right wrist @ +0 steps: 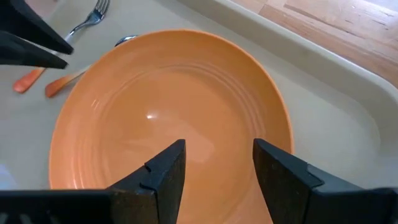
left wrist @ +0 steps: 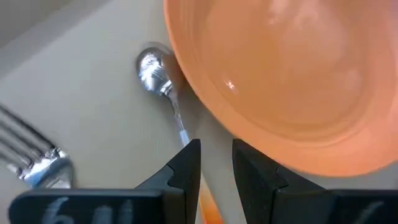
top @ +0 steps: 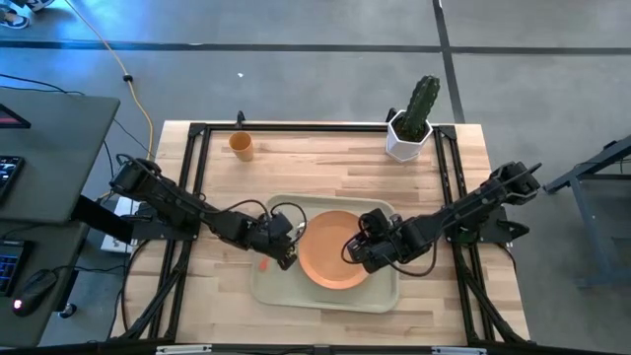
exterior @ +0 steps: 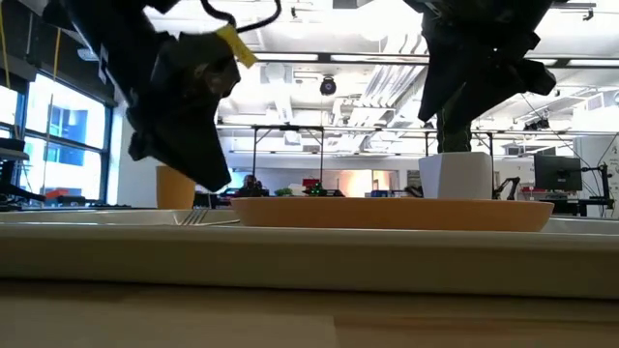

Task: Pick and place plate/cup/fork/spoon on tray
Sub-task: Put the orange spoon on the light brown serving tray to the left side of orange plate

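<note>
Left pincer (left wrist: 216, 163) parted slightly over spoon (left wrist: 160, 84) beside plate (top: 334, 248) on tray (top: 385, 299), right pincer (right wrist: 217, 167) partly open, empty, above plate, cup (top: 242, 146) on worktop (top: 325, 163)

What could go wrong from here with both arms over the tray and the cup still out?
The left gripper, jaws slightly apart over the spoon handle, could drag it against the plate.

Both grippers crowd the tray; the right gripper, open above the plate, might clip the left.

The cup still stands far off by the table's corner.
</note>
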Tool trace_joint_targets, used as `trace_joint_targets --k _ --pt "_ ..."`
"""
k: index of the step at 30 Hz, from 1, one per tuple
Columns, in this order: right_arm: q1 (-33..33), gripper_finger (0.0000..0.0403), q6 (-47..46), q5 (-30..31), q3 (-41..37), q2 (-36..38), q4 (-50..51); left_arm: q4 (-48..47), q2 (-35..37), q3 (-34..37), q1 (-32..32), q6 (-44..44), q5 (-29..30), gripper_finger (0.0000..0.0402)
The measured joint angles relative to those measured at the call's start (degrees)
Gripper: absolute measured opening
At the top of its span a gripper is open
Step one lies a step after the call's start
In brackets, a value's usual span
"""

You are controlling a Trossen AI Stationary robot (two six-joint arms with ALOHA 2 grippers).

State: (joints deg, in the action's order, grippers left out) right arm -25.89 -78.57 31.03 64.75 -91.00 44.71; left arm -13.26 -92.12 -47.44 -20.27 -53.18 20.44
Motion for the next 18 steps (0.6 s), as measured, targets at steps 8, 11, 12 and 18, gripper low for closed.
trace_joint_targets --k 8,11,12,18 --pt "-0.1 0.0178 0.0 -1.4 0.0 0.0 -0.3 -0.4 -4.9 0.0 0.1 3.7 0.5 0.0083" --pt "-0.1 0.0178 0.0 -1.7 0.0 0.0 -0.3 0.0 -5.9 0.0 0.1 3.0 -0.7 0.0083" --pt "-0.1 0.0178 0.0 -1.7 0.0 0.0 -0.3 0.0 -6.2 0.0 0.1 2.8 -1.2 0.0083" --pt "-0.1 0.0178 0.1 -2.5 0.0 0.0 0.0 1.3 -7.9 -0.1 0.1 2.8 -1.4 0.0075"
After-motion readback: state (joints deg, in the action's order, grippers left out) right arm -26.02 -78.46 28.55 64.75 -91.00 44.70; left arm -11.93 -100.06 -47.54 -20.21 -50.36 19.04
